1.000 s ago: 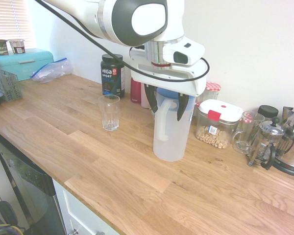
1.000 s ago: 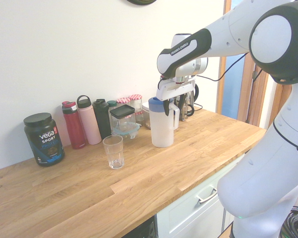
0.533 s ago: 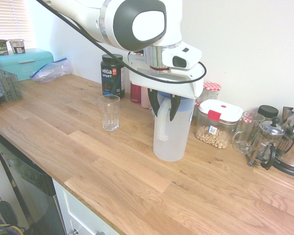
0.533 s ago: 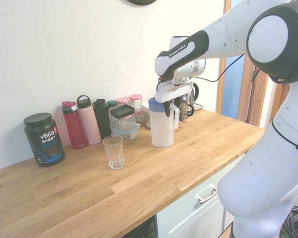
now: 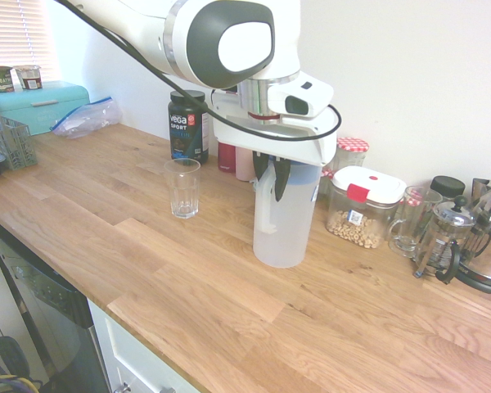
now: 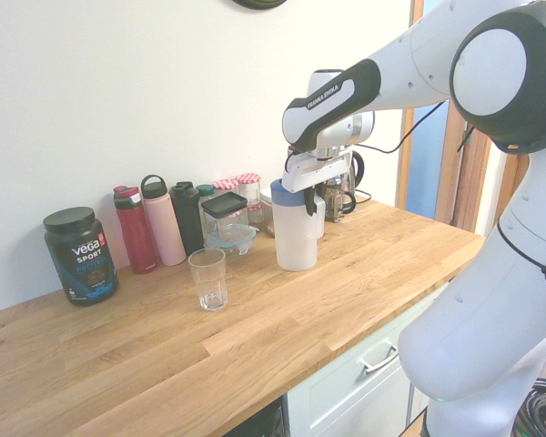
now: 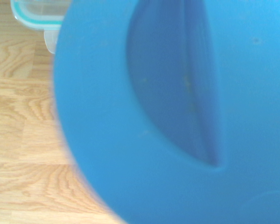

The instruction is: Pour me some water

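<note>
Above worktop [image 5: 147,270], fingers [image 5: 271,173] pinching jug handle [image 5: 264,214].

A home kitchen. A long wooden worktop [image 5: 188,270] runs along a white wall above white drawer fronts [image 6: 364,373], and it is crowded with everyday things: a drinking glass [image 5: 182,187], a water jug [image 5: 283,214], a French press [image 5: 443,238], a snap-lid container of dry food [image 5: 363,206], a turquoise bread bin [image 5: 41,104], and a row of drinks bottles [image 6: 159,222].

end effector [image 6: 308,198] clamped on jug [image 6: 295,232] handle, glass [image 6: 207,279] nearby
</note>
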{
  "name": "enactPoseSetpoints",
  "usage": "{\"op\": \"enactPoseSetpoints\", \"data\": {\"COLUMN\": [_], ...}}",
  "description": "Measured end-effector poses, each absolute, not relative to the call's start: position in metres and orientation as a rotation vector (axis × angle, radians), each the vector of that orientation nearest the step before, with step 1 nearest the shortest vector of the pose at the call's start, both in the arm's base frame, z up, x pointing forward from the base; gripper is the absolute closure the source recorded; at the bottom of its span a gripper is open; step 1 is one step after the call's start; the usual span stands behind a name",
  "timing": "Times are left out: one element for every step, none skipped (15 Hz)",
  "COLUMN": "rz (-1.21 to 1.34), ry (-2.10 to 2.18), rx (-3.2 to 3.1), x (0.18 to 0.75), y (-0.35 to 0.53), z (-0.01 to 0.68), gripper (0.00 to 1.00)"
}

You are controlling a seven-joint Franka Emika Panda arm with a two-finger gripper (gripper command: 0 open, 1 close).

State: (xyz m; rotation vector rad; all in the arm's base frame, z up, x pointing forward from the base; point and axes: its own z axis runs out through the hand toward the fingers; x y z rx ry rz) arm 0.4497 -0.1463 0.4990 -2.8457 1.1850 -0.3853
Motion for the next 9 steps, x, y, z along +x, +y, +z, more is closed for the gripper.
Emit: {"op": "enactPoseSetpoints", "data": {"rz": [-0.386,-0.388,-0.394,-0.405,-0.420,-0.434,-0.449,-0.460,-0.467], "ry": [1.185,1.185,1.184,1.184,1.182,1.180,1.173,1.155,1.113], "rx": [-2.846,-2.845,-2.844,-2.842,-2.838,-2.834,-2.833,-2.838,-2.857], "x": [0.450,0.449,0.449,0.447,0.444,0.440,0.436,0.432,0.428], "y": [-0.146,-0.146,-0.146,-0.146,-0.145,-0.144,-0.142,-0.137,-0.131], "z": [0.499,0.500,0.502,0.506,0.513,0.522,0.534,0.546,0.559], "gripper": [1.00,1.00,1.00,1.00,1.00,1.00,1.00,1.00,1.00]}}
